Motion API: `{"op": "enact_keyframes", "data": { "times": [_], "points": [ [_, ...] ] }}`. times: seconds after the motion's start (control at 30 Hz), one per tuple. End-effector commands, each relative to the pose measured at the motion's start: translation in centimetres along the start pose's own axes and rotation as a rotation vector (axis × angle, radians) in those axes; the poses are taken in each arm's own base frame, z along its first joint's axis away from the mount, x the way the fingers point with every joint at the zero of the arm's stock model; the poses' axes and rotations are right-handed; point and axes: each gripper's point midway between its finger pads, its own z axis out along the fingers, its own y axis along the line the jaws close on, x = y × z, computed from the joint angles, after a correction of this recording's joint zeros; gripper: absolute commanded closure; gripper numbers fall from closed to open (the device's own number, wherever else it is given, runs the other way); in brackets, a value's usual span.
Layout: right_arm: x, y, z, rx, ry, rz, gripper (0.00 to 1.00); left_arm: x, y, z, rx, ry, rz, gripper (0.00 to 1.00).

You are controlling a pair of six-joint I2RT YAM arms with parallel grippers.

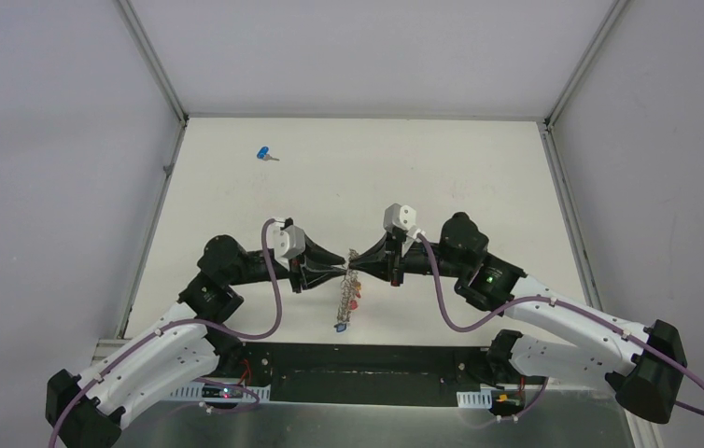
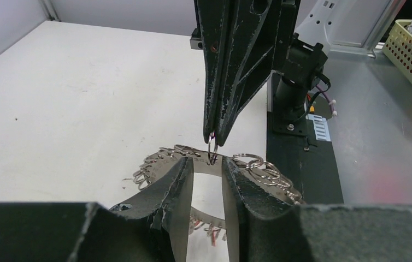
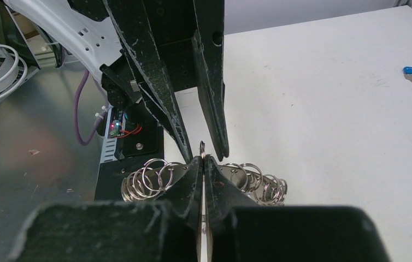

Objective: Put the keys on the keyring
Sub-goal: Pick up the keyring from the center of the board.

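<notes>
Looking from above, my two claws meet near the table's (image 1: pixel 479 187) near edge, the keyring (image 1: pixel 346 299) between them. One blue key (image 1: pixel 264 153) lies alone by the far left corner, so the job is not done. My left wrist view shows my left claw (image 2: pixel 207 164) slightly open. My right wrist view shows my right claw (image 3: pixel 203 161) pinching a keyring loop.

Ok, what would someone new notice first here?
At centre, the right gripper and left gripper meet tip to tip: the right pinches the keyring, and the left's jaws stand open either side of it. A lone blue-headed key lies far off at the back left.
</notes>
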Motion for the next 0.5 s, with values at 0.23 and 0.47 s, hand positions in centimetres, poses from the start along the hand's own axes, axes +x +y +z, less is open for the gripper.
{"op": "enact_keyframes", "data": {
  "times": [0.23, 0.47],
  "points": [
    [-4.3, 1.0, 0.1, -0.056, -0.128, -0.075, 1.00, -2.1, -0.3, 0.7, 0.012, -0.059, 0.037, 0.77],
    [-4.2, 1.1, 0.2, -0.069, -0.123, -0.074, 1.00, -2.5, -0.3, 0.6, -0.002, -0.079, 0.021, 0.79]
  ]
}}
